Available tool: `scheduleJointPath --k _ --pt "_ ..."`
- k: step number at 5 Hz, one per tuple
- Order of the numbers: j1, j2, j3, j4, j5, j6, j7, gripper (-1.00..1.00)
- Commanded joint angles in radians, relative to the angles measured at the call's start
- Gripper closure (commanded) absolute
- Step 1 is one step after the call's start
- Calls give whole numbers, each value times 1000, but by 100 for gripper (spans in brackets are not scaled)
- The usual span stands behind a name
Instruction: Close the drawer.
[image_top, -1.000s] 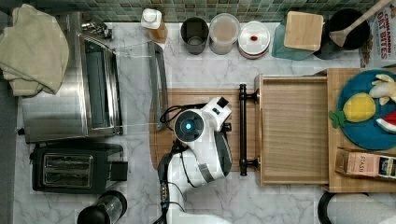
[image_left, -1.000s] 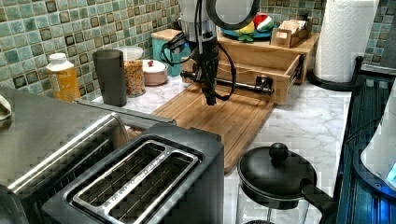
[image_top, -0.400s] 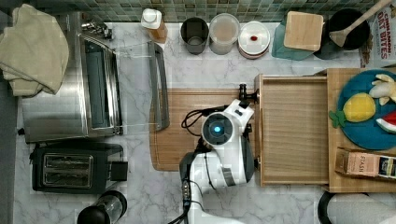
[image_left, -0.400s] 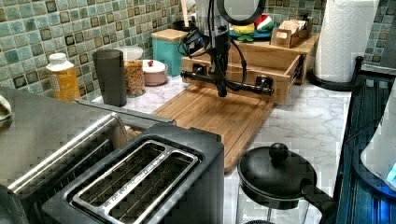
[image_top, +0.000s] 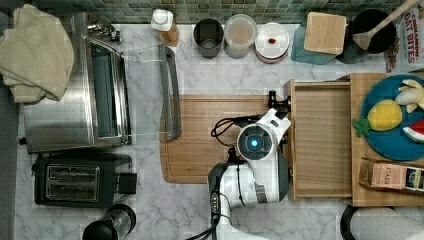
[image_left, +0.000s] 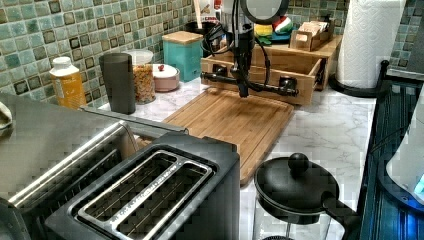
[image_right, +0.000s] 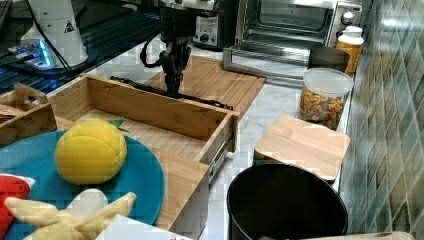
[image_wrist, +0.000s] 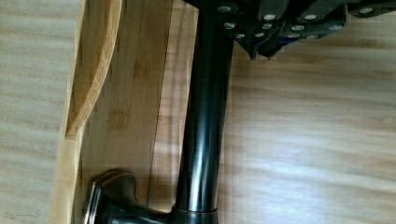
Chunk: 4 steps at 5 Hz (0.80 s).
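A Franka arm's gripper (image_left: 243, 91) hangs point-down at the black bar handle (image_left: 250, 83) of the drawer (image_top: 322, 140), which stands pulled out over a marble counter (image_top: 210, 75). In the top view the drawer sits at 3 o'clock from the arm's round wrist, its front panel against the bamboo cutting board (image_top: 200, 135) that lies at 9 o'clock from it. In the left view the fingers (image_left: 244, 75) reach down across the handle near its middle, their tips just above the board; whether they are apart or together cannot be told. The right view shows the gripper (image_right: 173, 82) on the outer side of the front panel, the handle (image_right: 170, 93) running along it. In the wrist view the bar (image_wrist: 205, 121) runs lengthwise beside the light-wood panel, one post at its end. At 12 o'clock from the drawer in the top view, a square wooden lid (image_top: 325, 32) rests by the tiled wall.
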<state>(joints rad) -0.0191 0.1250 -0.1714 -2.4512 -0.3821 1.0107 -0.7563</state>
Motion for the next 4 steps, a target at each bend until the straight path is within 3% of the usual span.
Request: scheduleJointPath --k 1,4 --pt "-209 80 -177 172 47 122 -250 100" --pt "-366 83 -165 268 137 73 -472 100"
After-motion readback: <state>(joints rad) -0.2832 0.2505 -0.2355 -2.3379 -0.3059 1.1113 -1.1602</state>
